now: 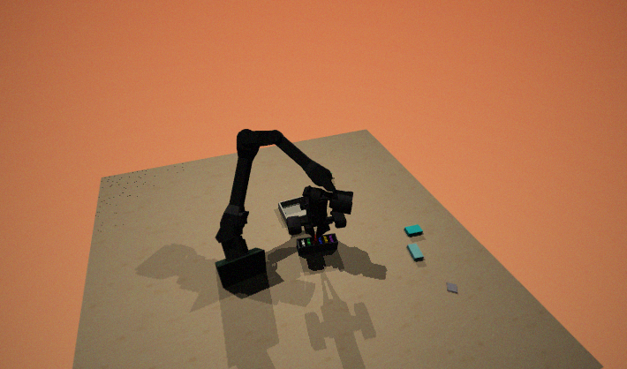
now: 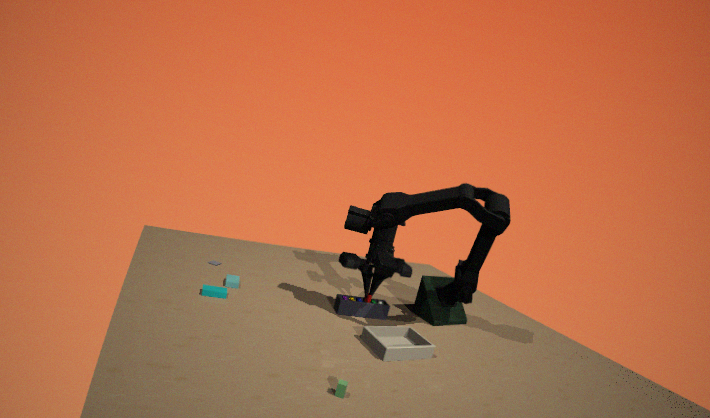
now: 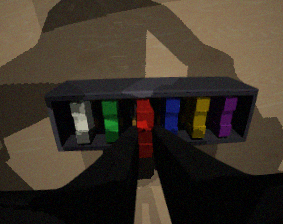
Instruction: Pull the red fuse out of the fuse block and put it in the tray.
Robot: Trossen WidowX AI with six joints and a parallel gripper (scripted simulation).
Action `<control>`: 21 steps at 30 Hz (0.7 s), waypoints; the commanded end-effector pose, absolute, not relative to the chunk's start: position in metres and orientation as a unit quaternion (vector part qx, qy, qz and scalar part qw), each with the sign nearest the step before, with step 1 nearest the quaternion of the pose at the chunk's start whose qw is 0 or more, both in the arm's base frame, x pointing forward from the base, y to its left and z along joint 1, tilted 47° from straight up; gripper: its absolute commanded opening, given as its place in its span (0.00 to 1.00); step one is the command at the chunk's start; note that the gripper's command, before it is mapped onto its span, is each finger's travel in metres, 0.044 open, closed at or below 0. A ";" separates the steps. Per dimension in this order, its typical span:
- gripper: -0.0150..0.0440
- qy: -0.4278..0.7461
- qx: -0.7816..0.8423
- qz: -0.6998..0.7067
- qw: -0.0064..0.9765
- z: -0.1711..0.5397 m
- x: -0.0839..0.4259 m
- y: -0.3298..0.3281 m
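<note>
Red fuse (image 3: 145, 124) base behind jaws

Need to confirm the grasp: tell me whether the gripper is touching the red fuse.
Touching. In the wrist view, the gripper fingers press both sides of the red fuse.

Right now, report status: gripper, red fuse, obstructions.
Gripper shut on the red fuse. Fuse partly raised above the dark fuse block. Green fuse and blue fuse close on either side. Grey tray apart from the block.
</note>
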State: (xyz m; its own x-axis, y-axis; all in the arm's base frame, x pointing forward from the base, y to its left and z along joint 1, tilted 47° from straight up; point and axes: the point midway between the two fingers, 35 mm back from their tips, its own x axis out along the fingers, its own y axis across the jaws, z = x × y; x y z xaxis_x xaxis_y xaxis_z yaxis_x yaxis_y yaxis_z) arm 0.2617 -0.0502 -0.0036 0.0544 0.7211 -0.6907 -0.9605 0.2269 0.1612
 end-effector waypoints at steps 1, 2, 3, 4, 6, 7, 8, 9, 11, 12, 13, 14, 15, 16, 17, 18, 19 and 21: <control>0.25 0.342 -0.177 0.597 0.703 -0.002 0.262 -0.052; 0.25 0.342 -0.177 0.597 0.703 -0.001 0.262 -0.053; 0.25 0.342 -0.177 0.597 0.703 -0.001 0.262 -0.053; 0.25 0.342 -0.177 0.597 0.703 -0.001 0.262 -0.053; 0.25 0.342 -0.177 0.597 0.703 0.000 0.262 -0.054; 0.25 0.342 -0.177 0.597 0.703 0.000 0.262 -0.055; 0.25 0.342 -0.177 0.597 0.704 0.001 0.261 -0.055; 0.25 0.342 -0.177 0.597 0.704 0.001 0.261 -0.055; 0.25 0.342 -0.177 0.597 0.704 0.002 0.261 -0.056; 0.25 0.342 -0.177 0.597 0.704 0.002 0.261 -0.056; 0.25 0.342 -0.177 0.597 0.704 0.002 0.261 -0.057; 0.25 0.342 -0.177 0.597 0.704 0.003 0.261 -0.057; 0.25 0.342 -0.177 0.597 0.704 0.003 0.261 -0.057; 0.25 0.342 -0.177 0.597 0.704 0.003 0.261 -0.058; 0.25 0.342 -0.177 0.597 0.704 0.004 0.261 -0.058; 0.25 0.342 -0.177 0.597 0.704 0.004 0.261 -0.058; 0.25 0.342 -0.177 0.597 0.704 0.004 0.261 -0.059; 0.25 0.342 -0.177 0.597 0.704 0.005 0.261 -0.059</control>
State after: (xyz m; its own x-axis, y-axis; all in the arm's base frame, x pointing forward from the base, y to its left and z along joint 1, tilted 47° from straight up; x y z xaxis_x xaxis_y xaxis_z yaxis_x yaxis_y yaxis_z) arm 0.2610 -0.0576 0.0036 0.0548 0.7216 -0.6902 -0.9602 0.2277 0.1618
